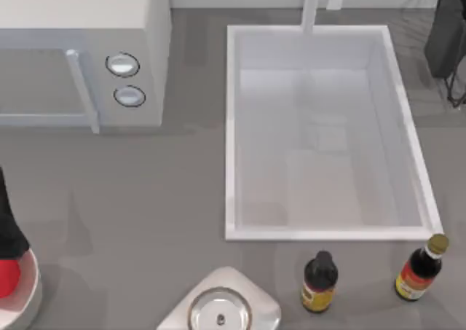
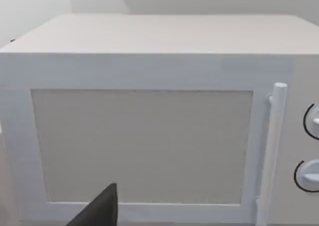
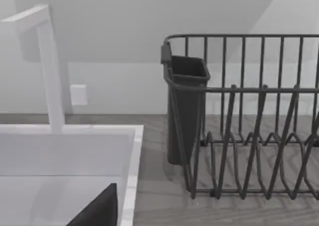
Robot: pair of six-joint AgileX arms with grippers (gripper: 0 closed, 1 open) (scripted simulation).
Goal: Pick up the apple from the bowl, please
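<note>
matte black left arm (image 1: 9, 232), with dark wedge-shaped fingers (image 2: 99, 211).

A microwave (image 1: 80, 53), a sink (image 1: 324, 137) and two sauce bottles (image 1: 319, 281) share the counter.

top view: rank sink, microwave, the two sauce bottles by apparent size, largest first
1. Sink, the largest.
2. Microwave, smaller as seen, but the picture's edge cuts it off, so its full extent is unsure.
3. The two bottles: the black-capped bottle and the gold-capped bottle look about alike; no ranking between them.
</note>
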